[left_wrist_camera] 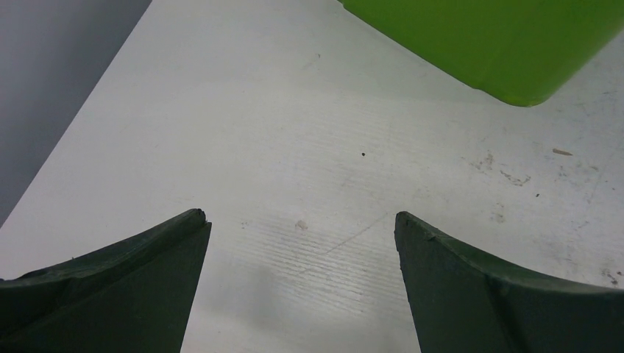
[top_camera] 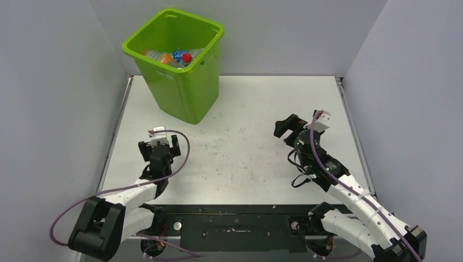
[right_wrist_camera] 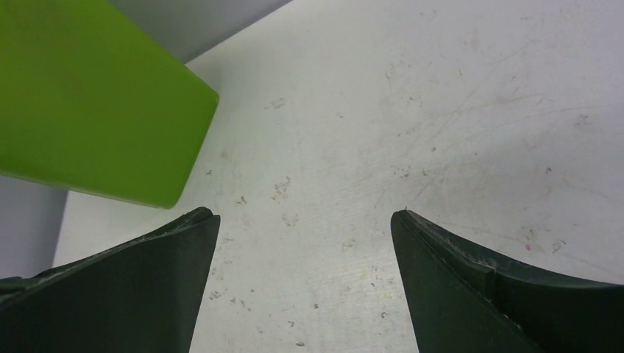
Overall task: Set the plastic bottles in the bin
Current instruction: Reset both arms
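The lime-green bin stands at the table's far left. Plastic bottles lie inside it, with orange, blue and red showing at the top. No bottle shows on the table. My left gripper is open and empty, low over the table's left side, in front of the bin. Its wrist view shows bare table between the fingers and the bin's base ahead. My right gripper is open and empty over the right half of the table. Its wrist view shows the bin at the upper left.
Grey walls close the table at the back and both sides. A black rail with the arm bases runs along the near edge. Purple cables loop from both arms.
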Robot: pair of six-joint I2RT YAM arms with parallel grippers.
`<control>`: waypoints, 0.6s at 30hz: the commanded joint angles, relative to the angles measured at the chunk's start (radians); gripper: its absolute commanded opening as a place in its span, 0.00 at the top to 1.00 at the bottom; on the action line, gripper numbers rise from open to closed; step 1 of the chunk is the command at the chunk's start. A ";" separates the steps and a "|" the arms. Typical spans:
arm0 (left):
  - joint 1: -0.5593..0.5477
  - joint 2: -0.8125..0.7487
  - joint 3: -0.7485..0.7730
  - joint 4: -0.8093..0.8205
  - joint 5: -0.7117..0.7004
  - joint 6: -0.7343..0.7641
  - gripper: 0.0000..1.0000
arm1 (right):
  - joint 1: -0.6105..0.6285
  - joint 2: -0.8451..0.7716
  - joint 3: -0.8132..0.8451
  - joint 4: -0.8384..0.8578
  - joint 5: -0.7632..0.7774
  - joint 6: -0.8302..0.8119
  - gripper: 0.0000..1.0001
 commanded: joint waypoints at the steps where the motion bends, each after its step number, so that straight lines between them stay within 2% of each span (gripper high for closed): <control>1: 0.045 0.113 -0.014 0.327 0.057 0.040 0.04 | 0.006 0.067 -0.005 0.031 0.055 -0.043 0.10; 7: 0.062 0.256 -0.001 0.518 0.202 0.188 0.04 | 0.006 0.132 -0.031 0.110 0.063 -0.054 0.10; 10: 0.063 0.340 -0.009 0.631 0.218 0.238 0.04 | 0.003 0.161 -0.070 0.156 0.060 -0.046 0.10; 13: 0.089 0.341 -0.037 0.674 0.186 0.178 0.04 | 0.002 0.164 -0.119 0.219 0.076 -0.063 0.10; 16: 0.192 0.408 -0.071 0.784 0.242 0.068 0.04 | 0.000 0.151 -0.173 0.366 0.103 -0.180 0.10; 18: 0.197 0.427 -0.034 0.738 0.200 0.051 0.04 | -0.015 0.154 -0.203 0.451 0.162 -0.265 0.10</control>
